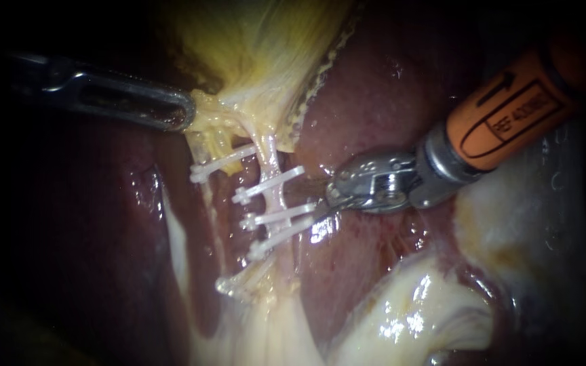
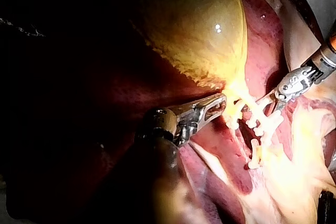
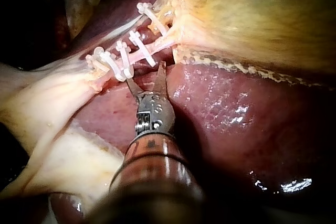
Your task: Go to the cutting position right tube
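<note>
Shows the right tube (image 1: 278, 201), pale and crossed by white clips (image 1: 269, 184), running from the gallbladder (image 1: 266, 54) toward the near side, over the liver (image 1: 374, 88). Places the right instrument (image 1: 321, 203) just right of that tube, jaws parted with nothing between them, tips near the middle clips. Cannot tell whether the tips touch the tube. Has the left instrument (image 1: 179, 112) clamped on the gallbladder at its neck. Hides one jaw behind the other in the endoscope view. Loses the left shaft in darkness.

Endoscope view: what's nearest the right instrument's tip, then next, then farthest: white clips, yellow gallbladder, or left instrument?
1. White plastic clips, right beside the right instrument tip.
2. Bulging yellow gallbladder, up above.
3. Grey metal left instrument, far across on the left.
</note>
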{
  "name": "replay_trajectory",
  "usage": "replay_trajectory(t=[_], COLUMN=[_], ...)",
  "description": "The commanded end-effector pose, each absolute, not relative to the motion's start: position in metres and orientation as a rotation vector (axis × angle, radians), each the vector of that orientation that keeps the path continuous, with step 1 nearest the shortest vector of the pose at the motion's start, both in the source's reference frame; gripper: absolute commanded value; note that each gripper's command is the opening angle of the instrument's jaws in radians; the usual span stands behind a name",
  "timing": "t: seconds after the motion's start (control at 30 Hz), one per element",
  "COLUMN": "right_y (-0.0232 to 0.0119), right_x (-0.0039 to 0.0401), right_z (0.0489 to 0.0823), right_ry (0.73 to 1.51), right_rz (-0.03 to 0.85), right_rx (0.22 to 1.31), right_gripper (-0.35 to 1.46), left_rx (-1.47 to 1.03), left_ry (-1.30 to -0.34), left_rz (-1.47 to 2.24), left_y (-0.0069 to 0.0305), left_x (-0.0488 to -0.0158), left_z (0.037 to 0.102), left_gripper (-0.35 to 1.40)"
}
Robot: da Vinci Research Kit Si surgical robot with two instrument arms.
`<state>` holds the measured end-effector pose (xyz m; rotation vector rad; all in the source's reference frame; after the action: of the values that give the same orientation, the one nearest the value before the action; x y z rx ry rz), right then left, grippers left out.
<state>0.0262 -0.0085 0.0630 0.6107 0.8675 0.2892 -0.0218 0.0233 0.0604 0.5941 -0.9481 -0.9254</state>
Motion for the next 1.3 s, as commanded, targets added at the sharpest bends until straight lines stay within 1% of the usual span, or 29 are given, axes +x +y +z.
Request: replay_trajectory(t=[0.03,0.13,0.17,0.2,0.3,0.5,0.63,0.77,0.87,0.97,1.1,1.3], right_y=[-0.0082,-0.0077,-0.0074,-0.0072,-0.0068,-0.0072,-0.0075,-0.0077,-0.0077,-0.0079,-0.0083,-0.0093], right_x=[0.0257,0.0250,0.0247,0.0245,0.0243,0.0247,0.0254,0.0263,0.0273,0.0279,0.0286,0.0293], right_z=[0.0628,0.0622,0.0619,0.0618,0.0614,0.0618,0.0621,0.0625,0.0628,0.0630,0.0635,0.0645], right_ry=[0.860,0.849,0.843,0.839,0.815,0.786,0.765,0.752,0.753,0.751,0.749,0.755], right_rz=[0.301,0.317,0.320,0.326,0.357,0.416,0.477,0.546,0.598,0.635,0.666,0.682], right_rx=[0.625,0.674,0.712,0.727,0.781,0.857,0.920,0.952,0.984,1.007,1.024,1.034], right_gripper=[1.36,1.35,1.33,1.31,1.28,1.26,1.26,1.26,1.30,1.31,1.31,1.31], left_rx=[0.594,0.594,0.594,0.594,0.594,0.594,0.593,0.593,0.593,0.593,0.593,0.592], left_ry=[-0.948,-0.948,-0.948,-0.948,-0.948,-0.948,-0.948,-0.948,-0.948,-0.948,-0.948,-0.948], left_rz=[-0.925,-0.925,-0.925,-0.925,-0.925,-0.926,-0.926,-0.926,-0.926,-0.926,-0.926,-0.926], left_y=[0.0233,0.0233,0.0233,0.0233,0.0233,0.0233,0.0232,0.0232,0.0232,0.0232,0.0232,0.0231], left_x=[-0.0218,-0.0218,-0.0218,-0.0218,-0.0218,-0.0218,-0.0218,-0.0218,-0.0219,-0.0219,-0.0219,-0.0219], left_z=[0.0604,0.0604,0.0604,0.0604,0.0604,0.0603,0.0604,0.0604,0.0604,0.0604,0.0604,0.0604], left_gripper=[-0.35,-0.35,-0.35,-0.35,-0.35,-0.35,-0.35,-0.35,-0.35,-0.35,-0.35,-0.35])
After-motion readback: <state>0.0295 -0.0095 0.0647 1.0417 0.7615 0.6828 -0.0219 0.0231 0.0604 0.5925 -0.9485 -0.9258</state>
